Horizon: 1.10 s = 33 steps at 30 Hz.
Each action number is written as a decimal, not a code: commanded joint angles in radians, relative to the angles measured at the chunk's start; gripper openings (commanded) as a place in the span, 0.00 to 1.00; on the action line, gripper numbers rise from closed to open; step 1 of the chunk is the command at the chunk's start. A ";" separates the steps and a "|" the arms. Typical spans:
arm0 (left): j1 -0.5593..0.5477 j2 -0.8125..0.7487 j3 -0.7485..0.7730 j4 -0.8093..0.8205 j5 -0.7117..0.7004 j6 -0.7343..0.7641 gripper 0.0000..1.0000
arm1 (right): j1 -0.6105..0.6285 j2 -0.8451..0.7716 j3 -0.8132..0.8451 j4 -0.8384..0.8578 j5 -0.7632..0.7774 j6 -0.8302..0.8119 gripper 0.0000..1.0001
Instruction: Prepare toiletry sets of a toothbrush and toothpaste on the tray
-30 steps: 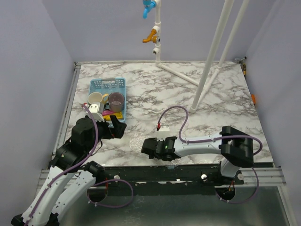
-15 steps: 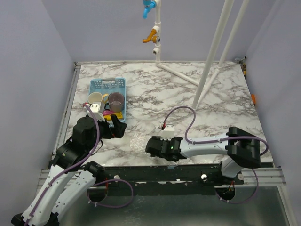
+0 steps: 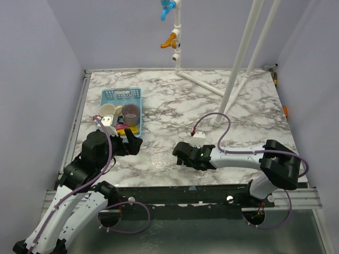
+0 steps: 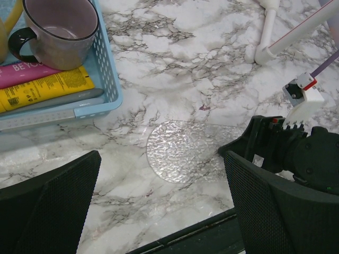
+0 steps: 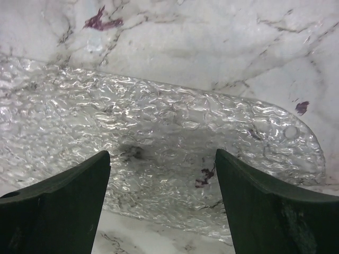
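Observation:
The clear, bumpy tray (image 4: 183, 151) (image 5: 159, 127) (image 3: 160, 159) lies flat on the marble near the front edge, with nothing on it. My right gripper (image 5: 161, 156) (image 3: 178, 156) hovers open over the tray, nothing between its fingers. The toothpaste lies in the blue basket (image 4: 108, 79) as a yellow tube (image 4: 45, 87) and a pink tube (image 4: 26, 71). A slim grey handle (image 4: 58, 99), possibly the toothbrush, lies beside the yellow tube. My left gripper (image 4: 164, 211) (image 3: 126, 142) hangs wide open and empty above the marble between basket and tray.
A mauve mug (image 4: 61, 29) and a yellow cup (image 3: 107, 110) stand in the basket (image 3: 122, 95). White pipe legs (image 3: 233, 84) rise from the table's back right. A black rail (image 4: 185, 235) runs along the front edge, close below the tray.
My right gripper has drawn back to the right, still over the tray, with its jaws a little wider. The left arm has not moved; the tray has shifted a little to the right.

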 commanded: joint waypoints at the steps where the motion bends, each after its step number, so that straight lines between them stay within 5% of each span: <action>1: 0.005 0.002 -0.009 -0.010 0.018 0.012 0.99 | -0.079 0.023 -0.071 -0.053 -0.032 -0.061 0.84; 9: 0.005 0.011 -0.014 -0.001 0.060 0.014 0.99 | -0.232 -0.060 -0.090 -0.053 -0.061 -0.181 0.85; 23: -0.021 0.180 -0.019 0.105 0.434 -0.019 0.98 | -0.313 -0.248 -0.048 -0.140 -0.023 -0.279 0.85; 33: -0.185 0.418 -0.033 0.228 0.302 -0.148 0.94 | -0.506 -0.389 -0.128 -0.131 -0.052 -0.309 0.89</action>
